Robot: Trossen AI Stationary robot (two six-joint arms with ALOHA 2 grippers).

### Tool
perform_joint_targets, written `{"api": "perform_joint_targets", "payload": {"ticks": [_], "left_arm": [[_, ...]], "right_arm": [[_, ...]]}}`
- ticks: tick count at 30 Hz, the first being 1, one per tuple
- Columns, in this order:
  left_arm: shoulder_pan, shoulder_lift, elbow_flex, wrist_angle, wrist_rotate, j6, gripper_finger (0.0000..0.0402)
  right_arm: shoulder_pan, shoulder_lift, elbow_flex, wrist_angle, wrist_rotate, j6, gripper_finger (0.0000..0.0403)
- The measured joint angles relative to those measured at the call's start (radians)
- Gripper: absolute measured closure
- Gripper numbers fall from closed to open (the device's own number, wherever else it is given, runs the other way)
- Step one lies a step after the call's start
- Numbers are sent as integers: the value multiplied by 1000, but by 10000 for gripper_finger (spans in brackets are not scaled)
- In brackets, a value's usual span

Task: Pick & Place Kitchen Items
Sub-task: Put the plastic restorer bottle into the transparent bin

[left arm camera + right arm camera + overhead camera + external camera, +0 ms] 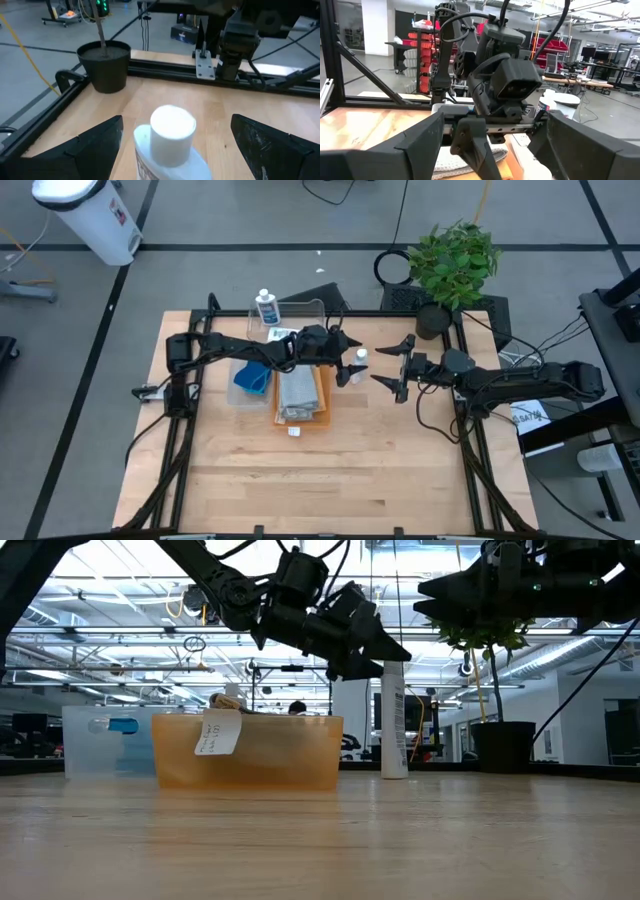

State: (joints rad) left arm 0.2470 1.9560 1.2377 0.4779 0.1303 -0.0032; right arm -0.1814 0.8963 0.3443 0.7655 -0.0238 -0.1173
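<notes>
Two arms are meeting near the middle of the wooden surface (300, 470), and each view is giving a different part of the scene. Only the high view is showing the whole layout: the left pincer (347, 360) is reaching in from the left over an upright white bottle (360, 358), while the right pincer (397, 370) is facing it from the right, just beside it, with its fingers spread wide and nothing between them. That view is also showing an orange tub (322, 395) with a grey cloth (295, 393) lying in it, a blue sponge (256, 378) to their left, and a second bottle (266, 308) standing next to the clear tub (305, 315) at the far edge. The potted plant (455, 265) is sitting at the far right corner.

The low view is revealing height: both pincers are hanging above the surface, and the bottle (394, 720) is standing on the wood below the left one.

The left wrist view is showing the bottle's white cap (172, 125) between that arm's two dark fingers (85, 150), which are standing wide apart and not touching it.
</notes>
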Motion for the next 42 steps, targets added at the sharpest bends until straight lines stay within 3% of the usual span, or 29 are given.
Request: {"api": "perform_joint_targets", "payload": {"ticks": [6, 19, 25, 35, 42], "left_arm": [[-2, -1, 0, 4, 0, -6, 65], [-2, -2, 0, 10, 0, -15, 285], [6, -111, -3, -105, -26, 13, 286], [39, -518, -2, -427, -268, 180, 285], [156, -667, -16, -513, -257, 161, 283]], "right_arm": [[0, 0, 0, 0, 0, 0, 81], [0, 0, 0, 0, 1, 0, 81], [0, 0, 0, -15, 1, 0, 81], [0, 0, 0, -16, 1, 0, 81], [0, 0, 0, -16, 1, 0, 81]]}}
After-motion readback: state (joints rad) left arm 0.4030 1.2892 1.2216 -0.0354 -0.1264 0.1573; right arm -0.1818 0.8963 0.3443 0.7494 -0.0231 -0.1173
